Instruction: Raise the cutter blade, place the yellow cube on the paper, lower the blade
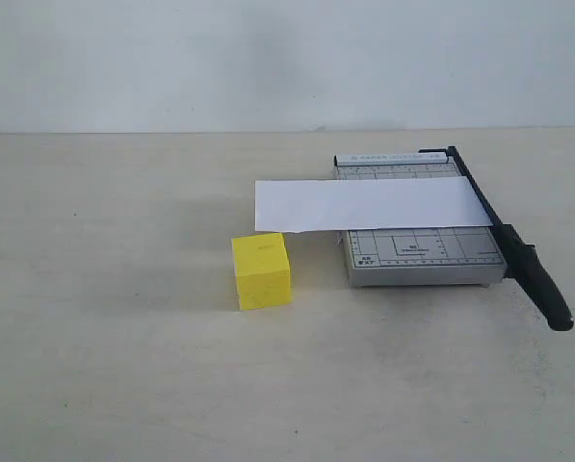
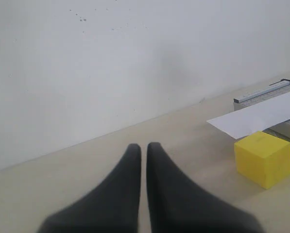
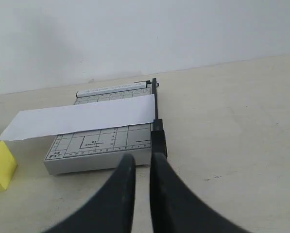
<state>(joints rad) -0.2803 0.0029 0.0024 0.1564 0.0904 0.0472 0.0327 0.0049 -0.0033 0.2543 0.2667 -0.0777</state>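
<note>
The grey gridded cutter base sits right of centre on the table. The cutter blade lies lowered along its right edge, its thick black handle jutting past the front. The white paper lies across the base and overhangs to the left. The yellow cube stands on the table by the base's front left corner, just in front of the overhang. Neither gripper shows in the exterior view. My left gripper is shut and empty, the cube off to one side. My right gripper is slightly open and empty, just short of the blade handle.
A plain white wall rises behind the beige table. Bare tabletop lies to the left of the cube and in front of the cutter.
</note>
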